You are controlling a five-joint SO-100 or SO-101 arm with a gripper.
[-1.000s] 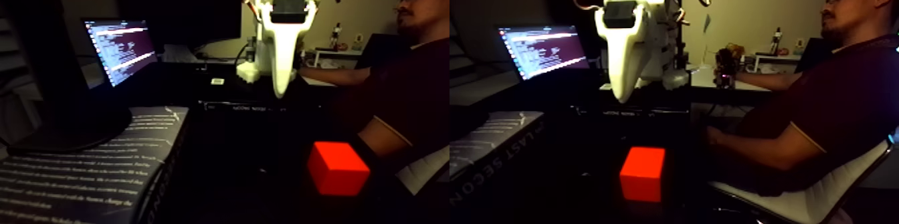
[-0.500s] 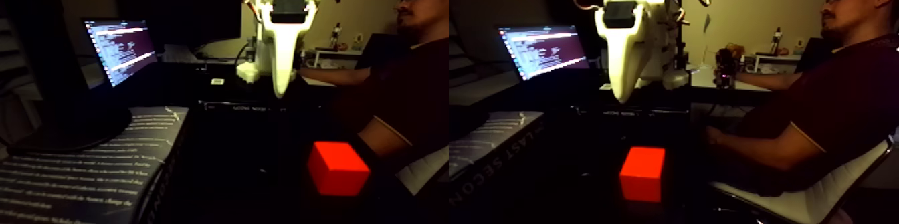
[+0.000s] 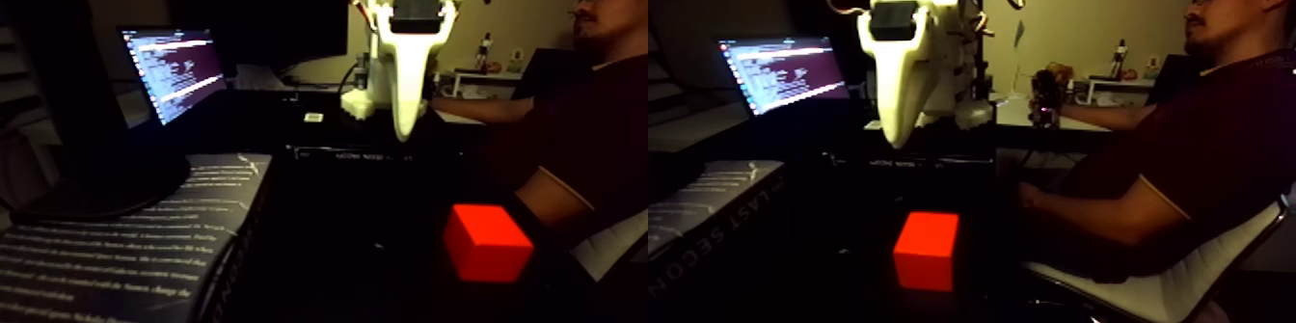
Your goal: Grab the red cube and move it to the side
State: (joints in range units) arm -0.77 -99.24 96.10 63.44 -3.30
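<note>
Dimly lit, the dark table bears the red cube; the gripper hangs pinched together, empty.

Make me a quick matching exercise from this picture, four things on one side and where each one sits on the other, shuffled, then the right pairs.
Left half of the fixed view.
1. red cube
2. claw
3. laptop screen
4. book

A. hanging at top centre, tip pointing down
B. lower left corner
C. low on the dark table, right of centre
D. glowing at upper left

Pairs: 1-C, 2-A, 3-D, 4-B
</note>
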